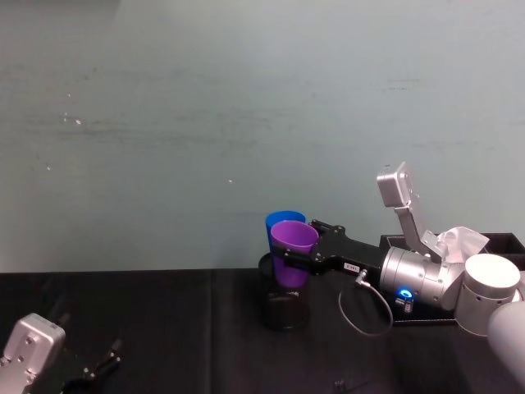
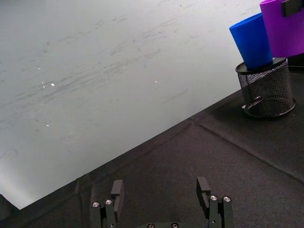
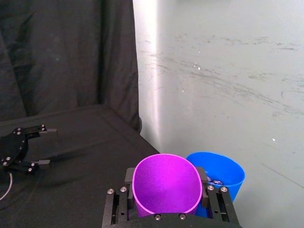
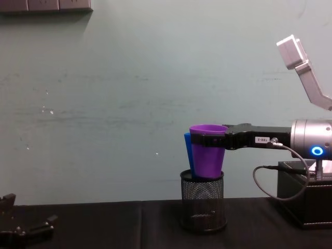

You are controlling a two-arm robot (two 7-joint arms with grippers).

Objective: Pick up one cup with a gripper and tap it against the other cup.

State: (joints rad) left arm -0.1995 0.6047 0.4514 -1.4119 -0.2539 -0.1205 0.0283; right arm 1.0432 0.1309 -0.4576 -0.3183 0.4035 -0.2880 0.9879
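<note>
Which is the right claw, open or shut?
Shut: the right claw clamps the purple cup, a jaw pressed against each side.

Pen holder [image 4: 204,207] on table [image 1: 164,328], ctr. Other cup [image 1: 283,220] standing in holder, tilted. Held cup [image 1: 294,238] just beside it at 5 o'clock, over holder, clamped in R gripper [image 4: 208,141] reaching in from 3 o'clock. Box [image 4: 303,202] on table at 3 o'clock. L gripper [image 1: 100,364] at 8 o'clock, well apart, fingers spread.
</note>
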